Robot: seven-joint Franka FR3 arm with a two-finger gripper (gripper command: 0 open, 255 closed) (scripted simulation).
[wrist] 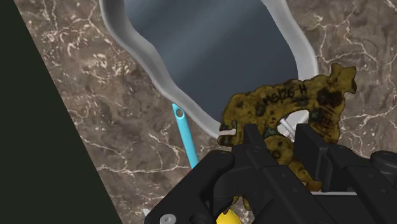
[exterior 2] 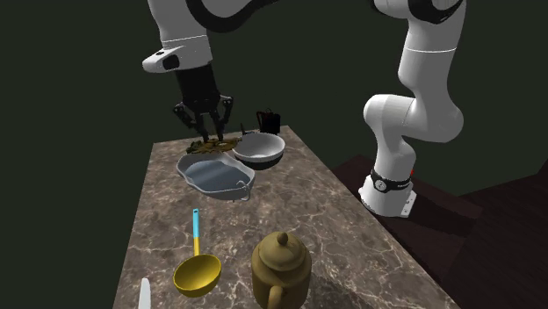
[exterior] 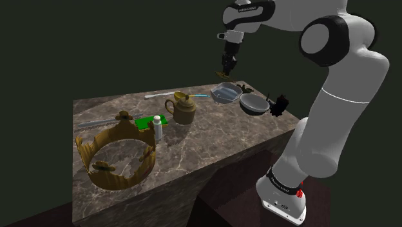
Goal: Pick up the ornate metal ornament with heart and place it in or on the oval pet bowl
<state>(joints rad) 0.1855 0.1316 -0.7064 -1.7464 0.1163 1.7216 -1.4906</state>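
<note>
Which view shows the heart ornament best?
The wrist view: the mottled gold ornament sits large, clasped in the jaws near the rim of the oval bowl. The shoulder view and second exterior view show it as a small dark-gold scrap under the jaws.

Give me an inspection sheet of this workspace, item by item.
Surface: brown veined marble counter.
Job's things: gold-brown ornate ornament, clasped in the gripper above the counter, by the rim of the grey oval pet bowl; not yet in it.
Clutter: round dark bowl, brown teapot, yellow ladle with a blue handle, gold crown-shaped ring, white bottle, green card.
Grippers: black gripper, shut on the ornament.
Cables: nothing seen.
Surroundings: dark walls, dark red floor.
</note>
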